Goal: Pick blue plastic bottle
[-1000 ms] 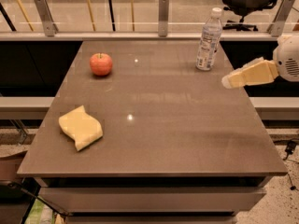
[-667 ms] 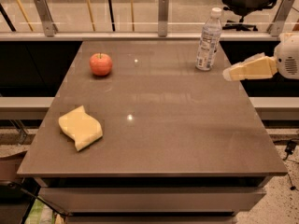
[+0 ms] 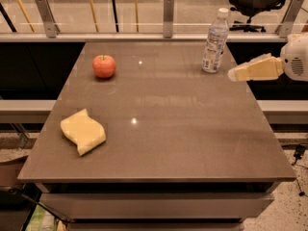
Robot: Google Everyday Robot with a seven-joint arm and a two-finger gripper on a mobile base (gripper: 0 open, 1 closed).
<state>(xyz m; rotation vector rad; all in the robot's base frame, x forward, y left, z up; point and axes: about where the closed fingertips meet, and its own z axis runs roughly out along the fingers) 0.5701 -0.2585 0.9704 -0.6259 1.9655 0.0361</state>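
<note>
The blue plastic bottle (image 3: pixel 214 41) stands upright near the far right corner of the brown table (image 3: pixel 159 129). It is clear with a bluish tint, a white cap and a white label. My gripper (image 3: pixel 233 74) comes in from the right edge of the view, level with the bottle's base. Its tip is a short way right of the bottle and slightly nearer to me, not touching it. It holds nothing.
A red apple (image 3: pixel 104 66) sits at the far left of the table. A yellow sponge (image 3: pixel 83 131) lies at the near left. A railing with metal posts (image 3: pixel 168 16) runs behind the table. An office chair (image 3: pixel 255 1) stands beyond it.
My gripper has moved a little away, toward the bottle's level. The bottle, apple and sponge have not moved.
</note>
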